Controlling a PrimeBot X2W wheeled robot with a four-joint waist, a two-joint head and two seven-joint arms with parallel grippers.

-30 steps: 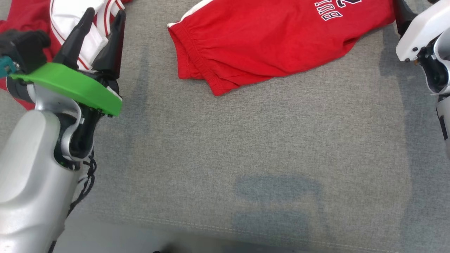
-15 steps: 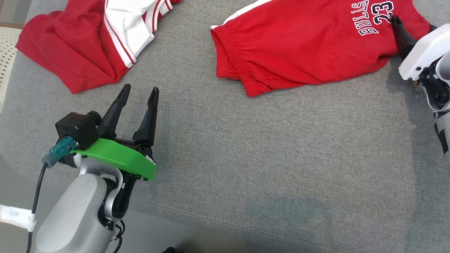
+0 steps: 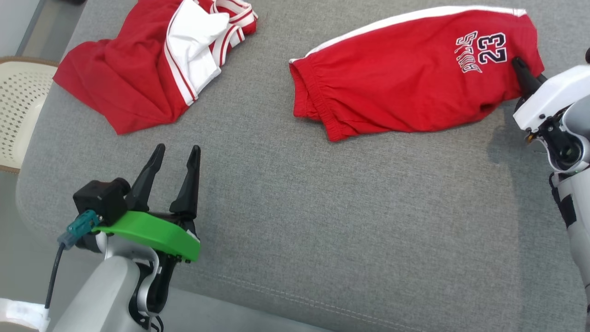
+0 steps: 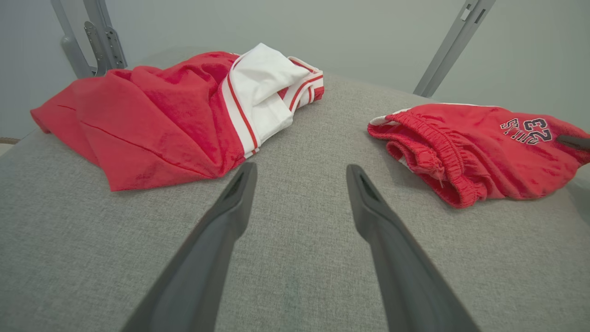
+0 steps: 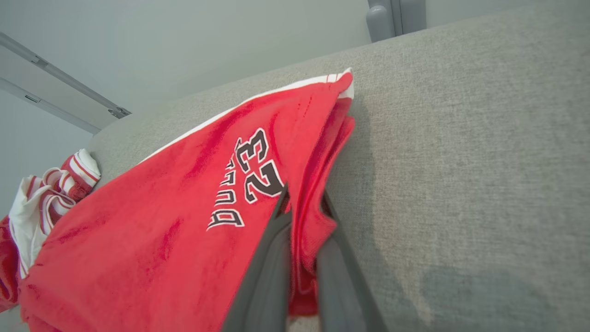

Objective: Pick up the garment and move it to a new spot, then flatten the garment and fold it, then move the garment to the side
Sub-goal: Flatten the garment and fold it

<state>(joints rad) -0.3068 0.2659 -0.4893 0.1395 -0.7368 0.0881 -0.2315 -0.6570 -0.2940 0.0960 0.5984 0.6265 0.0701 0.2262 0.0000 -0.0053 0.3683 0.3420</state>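
Note:
The garment [image 3: 405,87] is a red piece with a white side stripe, an elastic hem and the lettering "BULLS 23". It lies folded over on the grey cushion, at the upper right of the head view. My right gripper [image 3: 523,74] is shut on its right edge beside the number. In the right wrist view, red cloth [image 5: 161,221] is pinched between the fingers of the right gripper [image 5: 304,198]. My left gripper [image 3: 177,150] stands open and empty over bare cushion at the lower left. The left wrist view looks past the left gripper [image 4: 302,170] to the garment [image 4: 484,152] at the right.
A second red piece [image 3: 133,87] with a white panel and striped trim lies bunched at the upper left, just beyond my left fingertips. A cream perforated seat [image 3: 18,106] stands off the cushion's left edge. The grey cushion [image 3: 322,207] ends at a seam near the bottom. Metal struts [image 4: 92,41] rise behind.
My right gripper has shut on the garment's edge. My left gripper, which overlapped the bunched red piece a second ago, has drawn back from it. The head view has shifted.

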